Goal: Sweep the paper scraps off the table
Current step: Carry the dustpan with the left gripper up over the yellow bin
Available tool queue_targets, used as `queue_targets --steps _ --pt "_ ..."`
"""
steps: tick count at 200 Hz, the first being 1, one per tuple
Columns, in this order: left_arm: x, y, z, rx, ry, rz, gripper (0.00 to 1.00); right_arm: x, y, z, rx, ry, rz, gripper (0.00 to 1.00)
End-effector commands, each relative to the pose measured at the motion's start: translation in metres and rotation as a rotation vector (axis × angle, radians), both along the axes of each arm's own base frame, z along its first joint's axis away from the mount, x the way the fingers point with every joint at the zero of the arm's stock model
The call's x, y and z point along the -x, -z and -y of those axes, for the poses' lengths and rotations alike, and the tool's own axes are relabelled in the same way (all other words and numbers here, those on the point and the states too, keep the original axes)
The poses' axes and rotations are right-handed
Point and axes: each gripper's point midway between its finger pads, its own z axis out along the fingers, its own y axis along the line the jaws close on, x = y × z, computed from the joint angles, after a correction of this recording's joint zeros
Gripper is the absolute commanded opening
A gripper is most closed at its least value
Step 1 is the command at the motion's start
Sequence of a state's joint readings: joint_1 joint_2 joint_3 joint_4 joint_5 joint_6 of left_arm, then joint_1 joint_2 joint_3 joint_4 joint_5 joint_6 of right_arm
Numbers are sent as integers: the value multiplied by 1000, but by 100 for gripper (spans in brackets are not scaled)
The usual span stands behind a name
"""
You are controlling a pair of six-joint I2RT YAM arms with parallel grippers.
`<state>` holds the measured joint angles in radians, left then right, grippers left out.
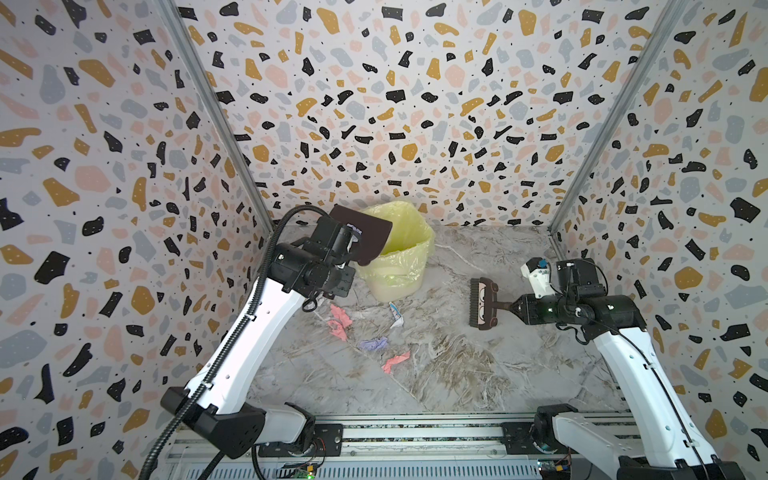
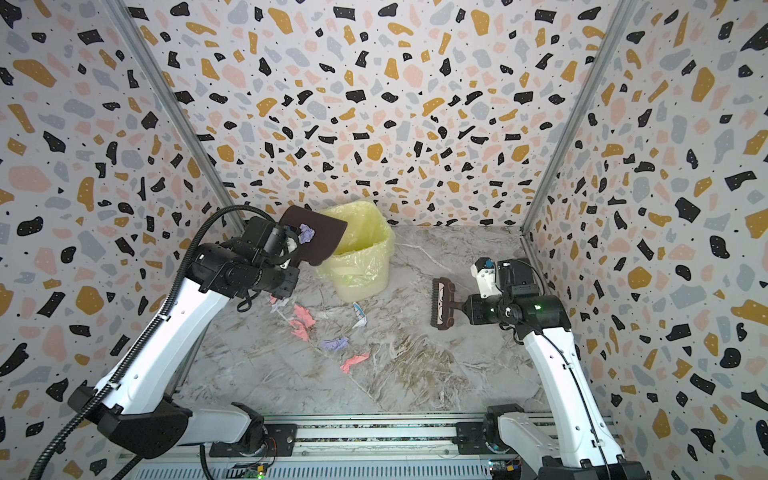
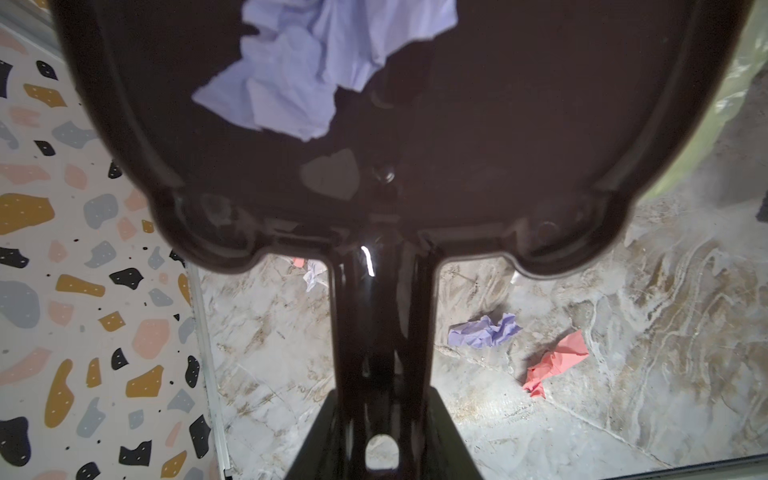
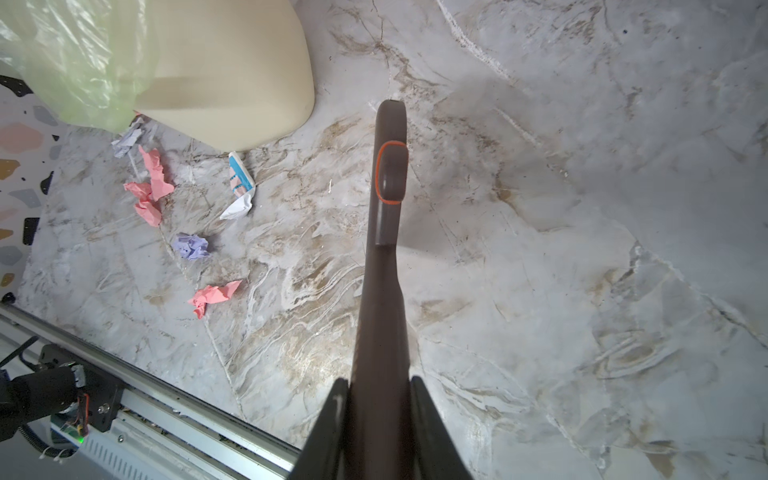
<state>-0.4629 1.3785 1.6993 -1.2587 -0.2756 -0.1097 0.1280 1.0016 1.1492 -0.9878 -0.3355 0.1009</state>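
Note:
My left gripper (image 3: 383, 395) is shut on the handle of a dark brown dustpan (image 1: 365, 232), held raised and tilted at the rim of the bin (image 1: 399, 266). A lilac paper scrap (image 2: 306, 233) lies in the pan. On the table (image 1: 478, 374) lie several more paper scraps: pink ones (image 1: 338, 322), a lilac one (image 1: 372, 344), another pink one (image 1: 395, 361) and a white-and-blue one (image 1: 396, 316). To their right, my right gripper (image 1: 513, 309) is shut on the handle of a brown brush (image 1: 482, 303), held just above the table.
The cream bin with its yellow plastic liner (image 2: 357, 266) stands at the back, left of centre. Terrazzo-patterned walls (image 1: 124, 208) close in three sides. A metal rail (image 1: 415, 432) carrying both arm bases runs along the front edge.

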Motion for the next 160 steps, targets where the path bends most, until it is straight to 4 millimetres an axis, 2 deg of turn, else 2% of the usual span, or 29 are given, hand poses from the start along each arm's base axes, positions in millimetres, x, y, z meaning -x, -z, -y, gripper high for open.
queue_targets --steps 1,23,69,105,160 --pt "-12 -13 -14 -68 -33 50 0 9 -9 -6 -59 -6 12 0" --pt "-23 -23 -18 -100 -47 81 0 15 -3 -9 -83 -8 -16 0" --pt "-48 -13 -15 -197 -22 54 0 23 3 -9 -81 -9 -55 0" --pt "-66 -23 -19 -290 -12 85 0 26 5 -7 -72 -1 -79 0" --pt "-77 -27 -32 -463 3 97 0 34 -7 -1 -40 15 -120 0"
